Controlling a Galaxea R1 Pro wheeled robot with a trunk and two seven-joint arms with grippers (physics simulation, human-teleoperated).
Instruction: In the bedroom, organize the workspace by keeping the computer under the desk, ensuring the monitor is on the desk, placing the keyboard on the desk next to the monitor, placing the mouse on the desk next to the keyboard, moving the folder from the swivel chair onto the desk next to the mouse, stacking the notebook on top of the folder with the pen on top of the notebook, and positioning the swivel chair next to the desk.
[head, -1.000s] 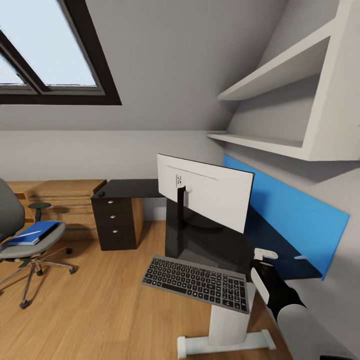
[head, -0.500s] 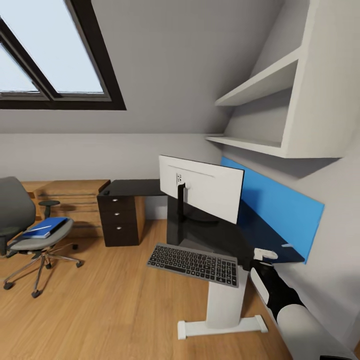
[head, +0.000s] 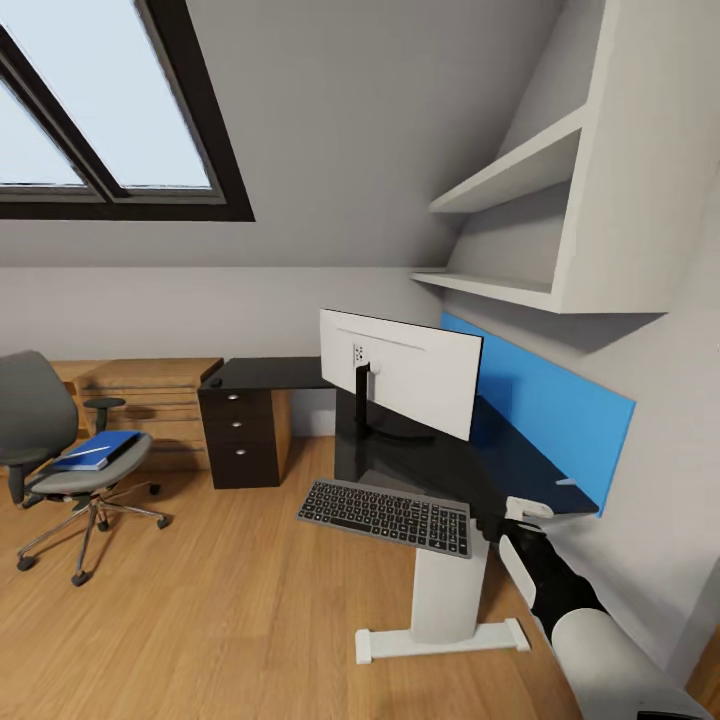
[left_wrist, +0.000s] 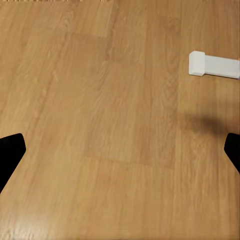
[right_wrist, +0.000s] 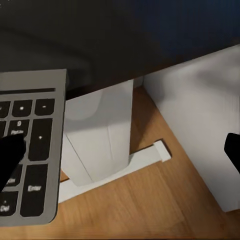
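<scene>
Keyboard overhangs the desk front edge; right claw open beside it.

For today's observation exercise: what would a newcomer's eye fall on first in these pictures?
Probably the wide monitor, its white back showing, standing on the glossy black desk before a bright blue panel. Next, the keyboard overhanging the desk's near edge. Far off on the left, the swivel chair holds the blue folder.
</scene>
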